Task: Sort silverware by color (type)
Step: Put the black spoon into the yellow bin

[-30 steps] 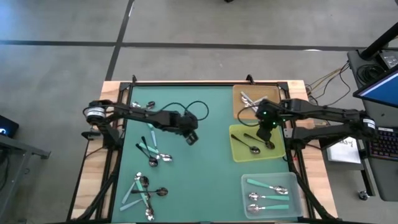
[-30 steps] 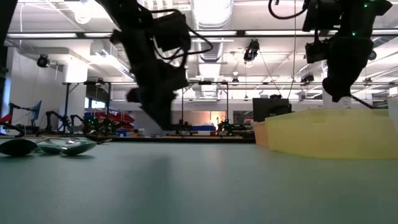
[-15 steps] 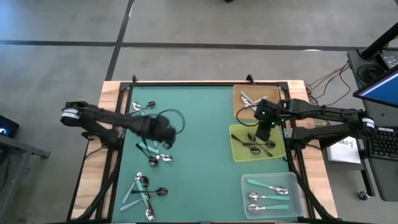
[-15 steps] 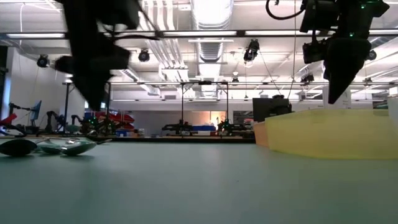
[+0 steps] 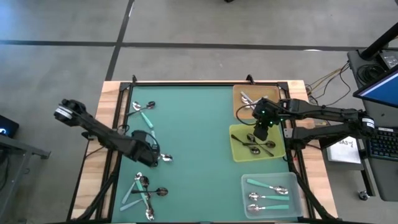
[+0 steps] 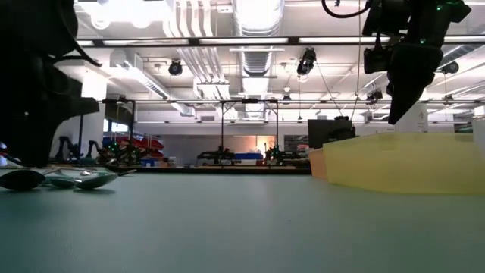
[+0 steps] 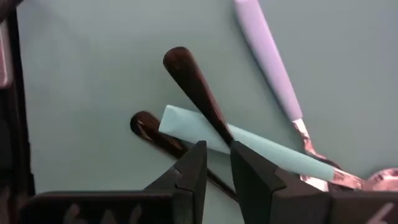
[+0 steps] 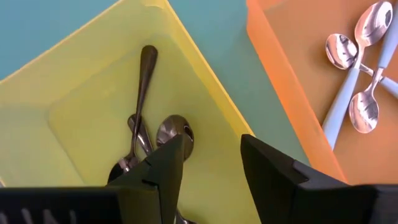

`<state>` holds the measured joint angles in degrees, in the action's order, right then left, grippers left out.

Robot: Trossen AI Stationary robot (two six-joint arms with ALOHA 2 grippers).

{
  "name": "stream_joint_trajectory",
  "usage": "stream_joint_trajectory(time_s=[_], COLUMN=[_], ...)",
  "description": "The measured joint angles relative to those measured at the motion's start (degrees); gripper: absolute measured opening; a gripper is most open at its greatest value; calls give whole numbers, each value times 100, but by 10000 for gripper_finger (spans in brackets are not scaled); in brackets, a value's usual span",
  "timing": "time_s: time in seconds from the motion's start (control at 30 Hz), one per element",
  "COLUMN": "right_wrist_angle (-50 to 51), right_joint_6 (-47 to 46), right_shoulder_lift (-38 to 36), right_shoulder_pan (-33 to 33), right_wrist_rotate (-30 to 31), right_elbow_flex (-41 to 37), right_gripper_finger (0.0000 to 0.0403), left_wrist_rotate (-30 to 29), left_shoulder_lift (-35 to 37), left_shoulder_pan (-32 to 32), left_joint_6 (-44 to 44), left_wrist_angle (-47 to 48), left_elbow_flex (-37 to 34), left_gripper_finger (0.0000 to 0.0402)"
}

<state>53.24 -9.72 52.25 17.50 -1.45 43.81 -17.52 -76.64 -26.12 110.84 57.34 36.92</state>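
My left gripper (image 5: 148, 151) (image 7: 217, 152) hovers low over a small pile of spoons (image 5: 158, 157) at the left of the green mat, pointing down, its fingers a narrow gap apart. A dark spoon's handle (image 7: 194, 90) runs under that gap and crosses a teal handle (image 7: 261, 146). A second dark spoon (image 7: 155, 134) lies beneath. Whether the fingers touch anything does not show. My right gripper (image 5: 261, 130) (image 8: 211, 146) hangs open above the yellow tray (image 5: 234, 154). Dark spoons (image 8: 144, 81) lie on the tray's floor.
An orange tray (image 5: 237, 102) at the far right holds silver spoons (image 8: 348, 68). A clear tray (image 5: 297, 200) at the near right holds teal-handled spoons. More spoons lie loose on the mat at the far left (image 5: 143, 106) and the near left (image 5: 143, 190).
My left gripper has swept from the middle of the mat toward the left and near edges, rolling its wrist, and come over the spoon pile. My right gripper has opened above the yellow tray, and a dark spoon has dropped in among the others.
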Motion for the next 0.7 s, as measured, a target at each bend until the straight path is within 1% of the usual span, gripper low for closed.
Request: stream_joint_trajectory(time_s=[0.2,0.4,0.5,0.7], right_wrist_angle=[-1,-1,0,-1], right_joint_6=[-15,-18,-17,-15], right_shoulder_lift=[0,2,2,2], right_shoulder_pan=[0,0,0,0], right_wrist_rotate=[0,0,0,0], right_elbow_flex=[0,0,0,0], right_gripper_finger=[153,148,150,155], left_wrist_rotate=[-210,-151,-115,12], left_shoulder_lift=[-51,-95,-237,-669], left_shoulder_pan=[4,-10,-10,-48], left_joint_6=[63,78,22,16], left_wrist_angle=[-331,-706,-821,-734], left_elbow_flex=[-67,-47,3,199], left_gripper_finger=[56,56,56,56])
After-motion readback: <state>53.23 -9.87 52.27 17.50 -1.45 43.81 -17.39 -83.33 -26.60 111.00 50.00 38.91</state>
